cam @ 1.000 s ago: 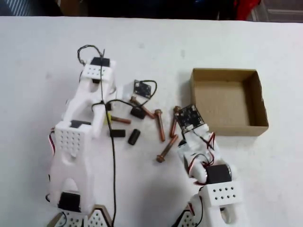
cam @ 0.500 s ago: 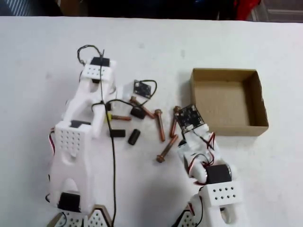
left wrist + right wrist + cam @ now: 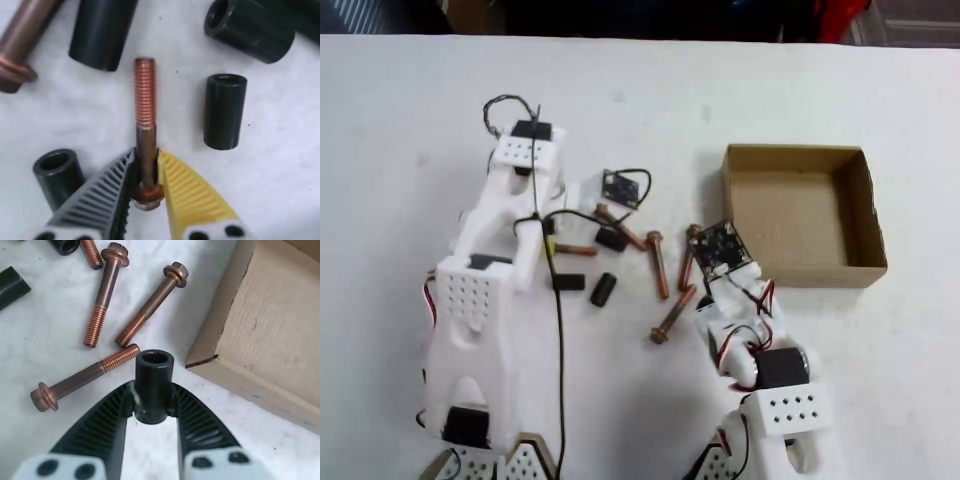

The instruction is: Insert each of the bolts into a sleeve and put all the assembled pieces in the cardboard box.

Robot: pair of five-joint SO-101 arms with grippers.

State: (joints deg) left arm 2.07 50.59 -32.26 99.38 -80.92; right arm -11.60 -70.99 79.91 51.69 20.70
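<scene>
Copper bolt [image 3: 145, 95] clamped at its head in left gripper [image 3: 145, 159], among loose sleeves [image 3: 225, 112]; right gripper [image 3: 153, 390] holds a sleeve [image 3: 154, 367] near box [image 3: 280, 340]. We judge insertion pending: next, align thread with bore.

White arms [image 3: 470, 310], black cables [image 3: 558, 340], perhaps red wires [image 3: 720, 352], yellow-and-grey gripper [image 3: 145, 157]

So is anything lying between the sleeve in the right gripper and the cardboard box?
Nothing visible. The sleeve sits clamped in the right gripper, and only bare table separates it from the cardboard box at its near wall. The loose bolts lie on its other side.
</scene>
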